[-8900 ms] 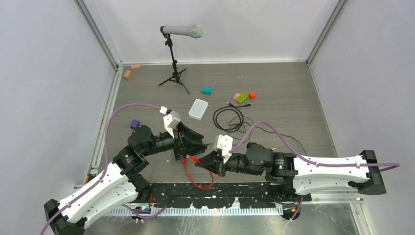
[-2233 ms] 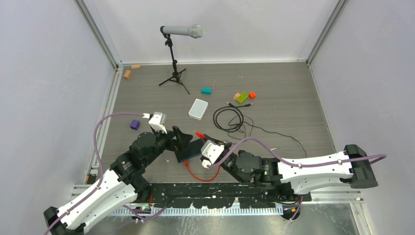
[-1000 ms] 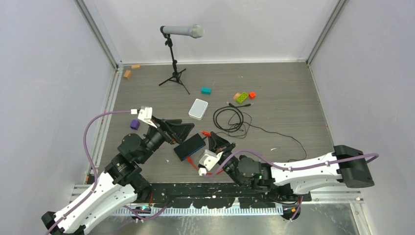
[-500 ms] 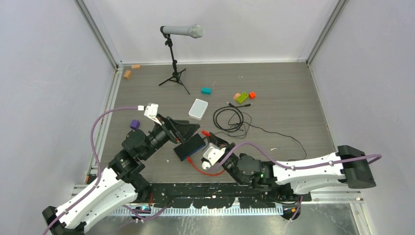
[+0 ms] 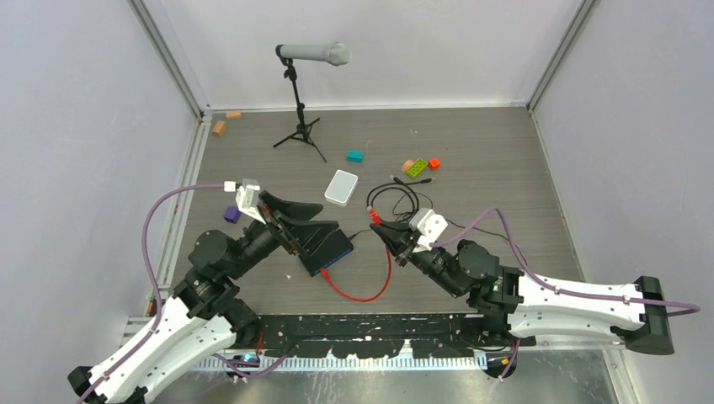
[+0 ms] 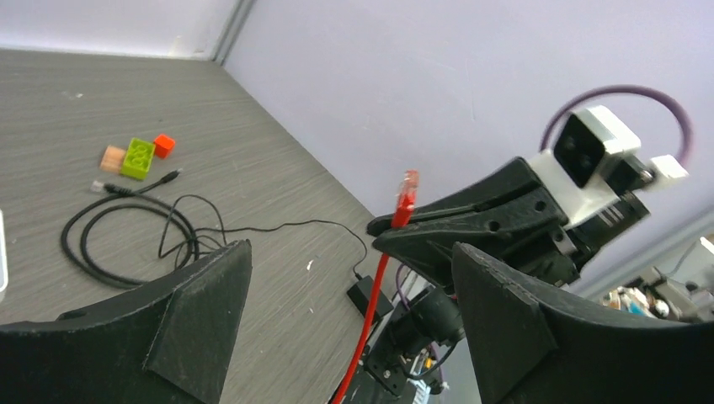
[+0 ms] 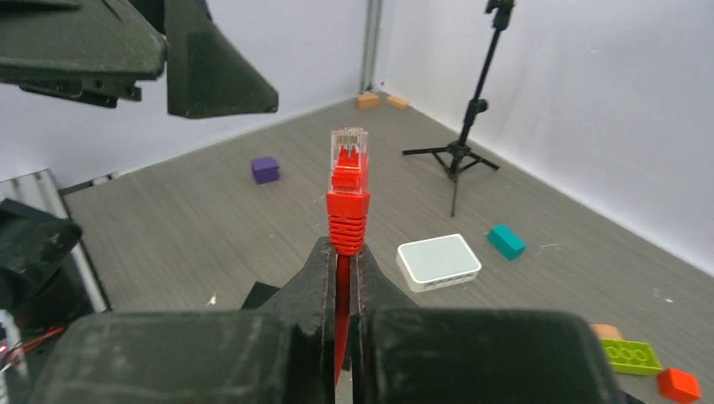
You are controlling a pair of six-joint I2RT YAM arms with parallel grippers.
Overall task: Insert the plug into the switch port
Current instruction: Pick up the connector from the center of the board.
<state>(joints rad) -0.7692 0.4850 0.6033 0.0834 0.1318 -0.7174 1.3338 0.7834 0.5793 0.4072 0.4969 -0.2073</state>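
My right gripper (image 5: 376, 226) is shut on the thin red cable (image 5: 362, 295) just under the plug (image 7: 348, 160). The plug stands upright above the fingertips, clear tip up, with the right gripper (image 7: 343, 252) pinching the cable below the red boot. The flat black switch (image 5: 333, 245) lies left of it, its blue edge (image 5: 338, 256) turned toward the near side; single ports are too small to make out. My left gripper (image 5: 328, 215) hangs open over the switch's far end, nothing between its fingers (image 6: 198, 307). The plug (image 6: 408, 183) shows through that gap.
A white rounded box (image 5: 341, 187) lies behind the switch, a coil of black cable (image 5: 394, 202) to its right. A microphone stand (image 5: 301, 118) rises at the back. Small blocks are scattered: teal (image 5: 354, 156), green (image 5: 416, 167), purple (image 5: 231, 214).
The right arm has swung out to the right, carrying the plug from beside the switch's right end to a spot further right and back. The left gripper stays open over the switch.
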